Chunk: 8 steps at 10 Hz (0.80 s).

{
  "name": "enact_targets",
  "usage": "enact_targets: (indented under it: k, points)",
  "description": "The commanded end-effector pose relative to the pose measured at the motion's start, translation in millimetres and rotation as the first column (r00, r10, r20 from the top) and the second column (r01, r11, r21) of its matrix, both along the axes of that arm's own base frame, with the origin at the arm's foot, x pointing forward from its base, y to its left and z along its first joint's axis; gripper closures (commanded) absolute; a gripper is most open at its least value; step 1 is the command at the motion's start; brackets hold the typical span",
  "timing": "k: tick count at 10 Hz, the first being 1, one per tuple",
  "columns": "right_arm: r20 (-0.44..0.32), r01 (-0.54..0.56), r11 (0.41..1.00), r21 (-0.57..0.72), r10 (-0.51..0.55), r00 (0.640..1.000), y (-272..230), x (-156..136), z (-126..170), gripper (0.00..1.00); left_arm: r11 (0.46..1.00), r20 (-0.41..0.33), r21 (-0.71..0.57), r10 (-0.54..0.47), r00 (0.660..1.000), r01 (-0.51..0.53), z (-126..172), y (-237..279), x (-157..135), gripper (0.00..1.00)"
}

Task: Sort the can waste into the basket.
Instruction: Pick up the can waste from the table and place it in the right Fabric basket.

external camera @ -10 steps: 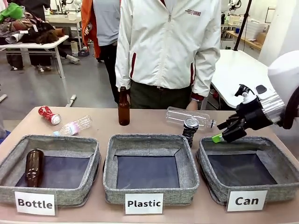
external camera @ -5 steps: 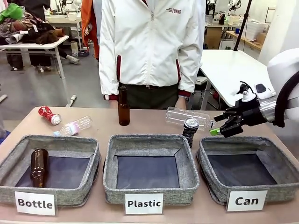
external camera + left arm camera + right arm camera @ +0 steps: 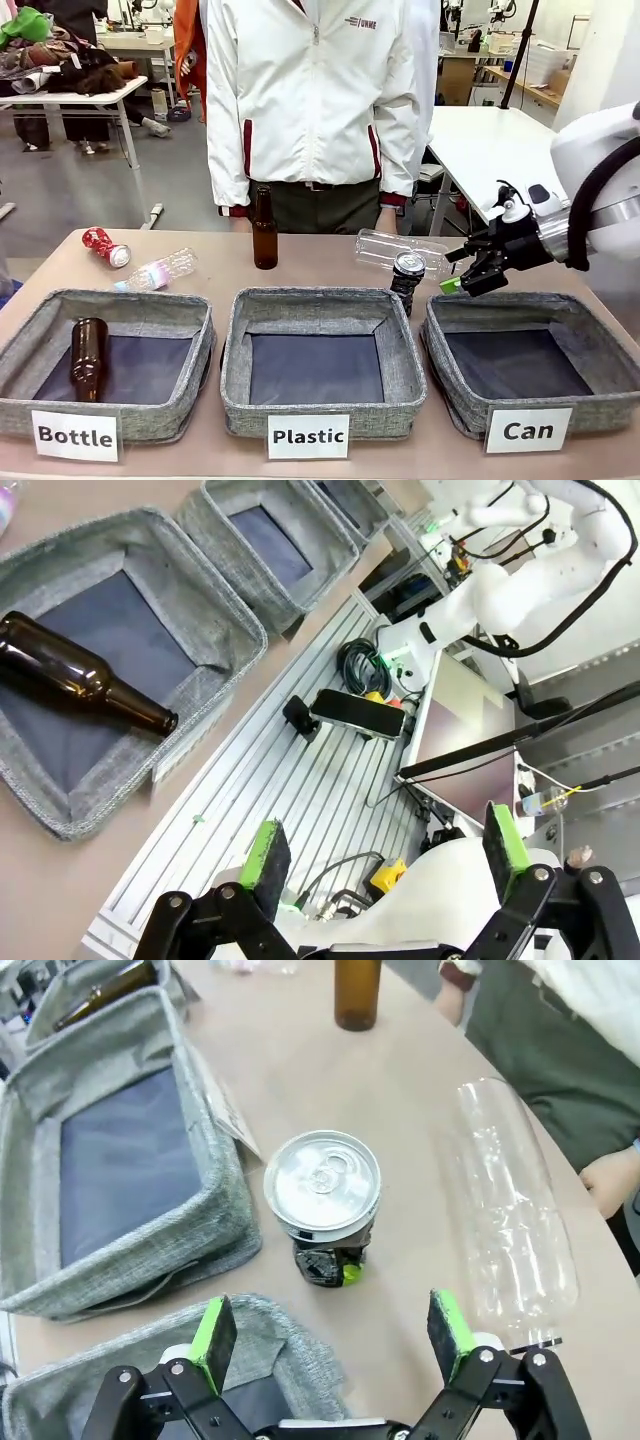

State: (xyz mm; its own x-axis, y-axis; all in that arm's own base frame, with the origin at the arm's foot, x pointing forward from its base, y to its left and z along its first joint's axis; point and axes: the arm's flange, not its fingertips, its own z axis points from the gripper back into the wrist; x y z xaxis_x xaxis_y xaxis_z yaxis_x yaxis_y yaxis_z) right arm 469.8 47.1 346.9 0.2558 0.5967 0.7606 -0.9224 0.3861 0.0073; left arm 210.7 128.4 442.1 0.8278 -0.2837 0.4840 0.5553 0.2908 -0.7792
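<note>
The black can (image 3: 322, 1200) stands upright on the counter (image 3: 320, 262) between the Plastic basket (image 3: 405, 345) and Can basket (image 3: 437, 340) corners, a clear bottle (image 3: 385, 247) lying just behind it, and my right jaws hang wide open, empty, over the Can basket's far rim, clear of the can.

The front camera looked across the counter (image 3: 320, 265) at the person (image 3: 310, 100) from mid distance. The right wrist camera hung close above the black can (image 3: 322, 1192); the left wrist camera, rolled, held the Bottle basket (image 3: 230, 620) at upper left. The front view shared both
</note>
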Motion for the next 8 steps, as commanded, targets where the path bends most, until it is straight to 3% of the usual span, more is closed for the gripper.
enact_targets:
  k: [1, 3, 5, 8]
  points:
    - [0.06, -0.011, 1.0, 0.005, 0.011, 0.998, 3, 21, -16, 0.0, 1.0, -0.005, -0.026, 0.008, 1.0, -0.008, 3, -1, -1, 0.0]
    - [0.067, -0.059, 0.998, -0.011, 0.059, 0.996, 14, 31, -28, 0.0, 1.0, -0.005, -0.026, 0.008, 1.0, -0.008, 3, -1, -1, 0.0]
    - [0.028, -0.09, 0.996, -0.028, 0.091, 0.995, 22, 42, -39, 0.0, 1.0, -0.005, -0.026, 0.008, 1.0, -0.008, 3, -1, -1, 0.0]
    - [0.054, -0.125, 0.992, 0.017, 0.124, 0.991, 40, 51, -45, 0.0, 1.0, -0.005, -0.026, 0.008, 1.0, -0.008, 3, -1, -1, 0.0]
